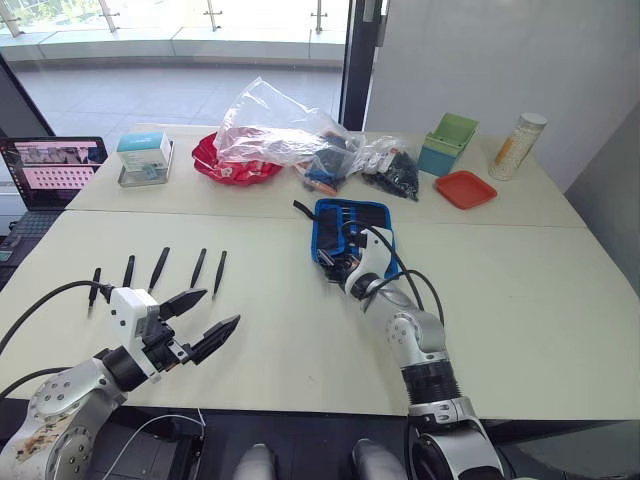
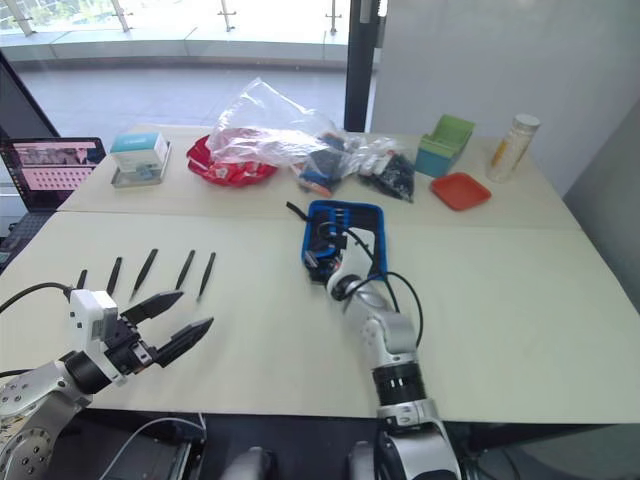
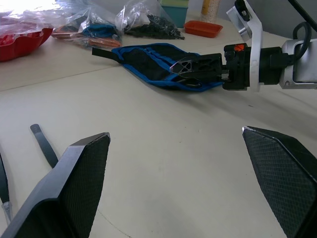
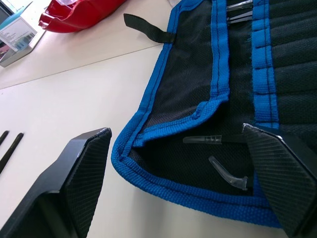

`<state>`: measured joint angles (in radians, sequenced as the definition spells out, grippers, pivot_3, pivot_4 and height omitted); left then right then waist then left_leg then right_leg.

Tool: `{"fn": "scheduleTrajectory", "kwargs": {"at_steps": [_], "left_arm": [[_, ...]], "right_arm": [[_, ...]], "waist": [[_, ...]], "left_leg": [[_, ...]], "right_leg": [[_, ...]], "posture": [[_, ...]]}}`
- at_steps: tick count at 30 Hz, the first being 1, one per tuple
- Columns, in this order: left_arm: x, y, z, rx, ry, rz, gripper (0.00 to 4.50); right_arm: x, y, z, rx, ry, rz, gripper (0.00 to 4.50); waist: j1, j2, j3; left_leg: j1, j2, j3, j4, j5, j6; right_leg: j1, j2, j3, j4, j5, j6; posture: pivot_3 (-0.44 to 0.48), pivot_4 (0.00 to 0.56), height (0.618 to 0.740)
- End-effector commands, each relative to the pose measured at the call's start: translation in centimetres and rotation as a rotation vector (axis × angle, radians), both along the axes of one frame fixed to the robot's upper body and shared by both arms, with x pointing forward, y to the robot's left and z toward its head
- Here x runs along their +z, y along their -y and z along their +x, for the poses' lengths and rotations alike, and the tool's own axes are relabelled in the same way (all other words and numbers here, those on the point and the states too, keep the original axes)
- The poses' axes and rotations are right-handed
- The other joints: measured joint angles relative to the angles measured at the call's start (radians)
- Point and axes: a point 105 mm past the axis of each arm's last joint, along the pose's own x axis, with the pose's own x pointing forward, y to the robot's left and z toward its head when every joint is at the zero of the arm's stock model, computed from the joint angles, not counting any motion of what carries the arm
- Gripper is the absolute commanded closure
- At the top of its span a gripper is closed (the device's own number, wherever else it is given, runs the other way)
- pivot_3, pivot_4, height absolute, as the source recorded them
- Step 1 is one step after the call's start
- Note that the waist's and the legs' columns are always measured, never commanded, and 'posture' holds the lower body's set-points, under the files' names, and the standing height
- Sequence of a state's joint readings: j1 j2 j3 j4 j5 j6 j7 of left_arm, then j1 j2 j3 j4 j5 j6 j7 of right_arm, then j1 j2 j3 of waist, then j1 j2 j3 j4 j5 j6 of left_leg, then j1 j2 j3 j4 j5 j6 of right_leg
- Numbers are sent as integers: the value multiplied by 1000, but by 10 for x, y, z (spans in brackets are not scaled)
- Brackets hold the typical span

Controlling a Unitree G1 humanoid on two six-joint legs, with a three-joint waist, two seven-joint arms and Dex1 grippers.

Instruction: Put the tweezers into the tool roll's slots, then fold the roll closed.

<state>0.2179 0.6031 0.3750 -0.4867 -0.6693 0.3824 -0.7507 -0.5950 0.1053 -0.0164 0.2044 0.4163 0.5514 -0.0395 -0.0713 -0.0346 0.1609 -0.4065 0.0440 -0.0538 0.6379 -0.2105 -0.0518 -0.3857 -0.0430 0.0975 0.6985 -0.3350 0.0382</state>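
Note:
Five slim black tweezers (image 1: 160, 267) lie side by side on the cream table at the left, one of them (image 3: 43, 145) seen beside my left finger. My left gripper (image 1: 221, 306) hovers open just in front of them, nothing between its fingers (image 3: 81, 183). The tool roll (image 1: 352, 226) lies unrolled at the table's middle, black with blue edging, its strap (image 4: 143, 27) trailing off the far left corner. Its slots (image 4: 292, 49) run across the inner face. My right gripper (image 1: 335, 262) stands open over the roll's near edge, holding nothing. Two small clear plastic pieces (image 4: 225, 173) lie on the roll.
Along the far side stand a laptop (image 1: 50, 170), a white and teal box (image 1: 145, 157), a red bowl (image 1: 235, 167), clear plastic bags (image 1: 290, 130), a green box (image 1: 450, 142), an orange tray (image 1: 465, 188) and a tall canister (image 1: 518, 145).

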Motion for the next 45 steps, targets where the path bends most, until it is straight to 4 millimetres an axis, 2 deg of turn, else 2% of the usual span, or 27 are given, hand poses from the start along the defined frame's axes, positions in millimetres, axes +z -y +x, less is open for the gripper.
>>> {"fn": "scheduleTrajectory", "kwargs": {"at_steps": [1, 6, 7, 8, 18, 19, 26, 33, 39, 45], "left_arm": [[10, 3, -2, -4, 34, 4, 0], [12, 3, -2, 4, 34, 2, 0], [12, 3, -2, 6, 35, 2, 0], [13, 3, -2, 7, 35, 1, 0], [12, 8, -3, 4, 28, -10, 0], [12, 8, -3, 4, 28, -11, 0], [12, 5, -1, 20, 15, -28, 0], [11, 5, 2, 27, -9, -55, 0], [9, 5, 8, 19, -10, -54, 0], [-2, 8, 13, -53, -41, -39, 0]], "right_arm": [[22, -42, 0, 68, 6, 100, 31], [21, -44, 3, 68, -8, 115, 31], [21, -45, 3, 66, -12, 118, 537], [21, -45, 3, 64, -13, 121, 745], [20, -41, 6, 47, -8, 126, 4256], [20, -41, 6, 48, -8, 126, 4472], [31, -39, 5, 70, 50, 111, 4472], [42, -24, -8, 161, 163, -63, 4472], [39, -15, -34, 319, 238, -250, 4472], [21, 15, -82, 598, 284, -525, 4472]], "waist": [[0, 0, 0], [1, 0, 0], [1, 0, 0], [1, 0, 0], [-1, 1, 1], [-1, 1, 1], [-1, 2, 1], [1, 5, 3], [9, 5, 3], [14, 6, 4]], "left_leg": [[0, 0, 0, 0, 0, 0], [0, 0, 0, 0, 0, 0], [0, 0, 0, 0, 0, 0], [0, 0, 0, 0, 0, 0], [-1, 0, 0, -1, 0, 0], [-1, 0, 0, -1, 0, 0], [-1, 0, 0, -1, 0, 0], [-2, 0, 0, -2, 0, 0], [-4, -1, -1, -2, 0, 0], [-6, -2, -1, -3, 0, 0]], "right_leg": [[0, 0, 0, 0, 0, 0], [0, 0, 0, 0, 0, 0], [0, 0, 0, 0, 0, 0], [0, 0, 0, 0, 0, 0], [-1, 0, 0, 0, 0, 0], [-1, 0, 0, -1, 0, 0], [-1, 0, 0, -1, 0, 0], [-2, 0, 0, -2, 0, 0], [-2, -1, -1, -5, 0, 0], [-2, -1, -1, -9, 0, 0]], "posture": [[0, 150, 723], [0, 150, 723], [0, 150, 723], [0, 150, 723], [0, 150, 723], [0, 150, 723], [0, 150, 723], [0, 150, 723], [0, 150, 723], [0, 150, 723]]}}
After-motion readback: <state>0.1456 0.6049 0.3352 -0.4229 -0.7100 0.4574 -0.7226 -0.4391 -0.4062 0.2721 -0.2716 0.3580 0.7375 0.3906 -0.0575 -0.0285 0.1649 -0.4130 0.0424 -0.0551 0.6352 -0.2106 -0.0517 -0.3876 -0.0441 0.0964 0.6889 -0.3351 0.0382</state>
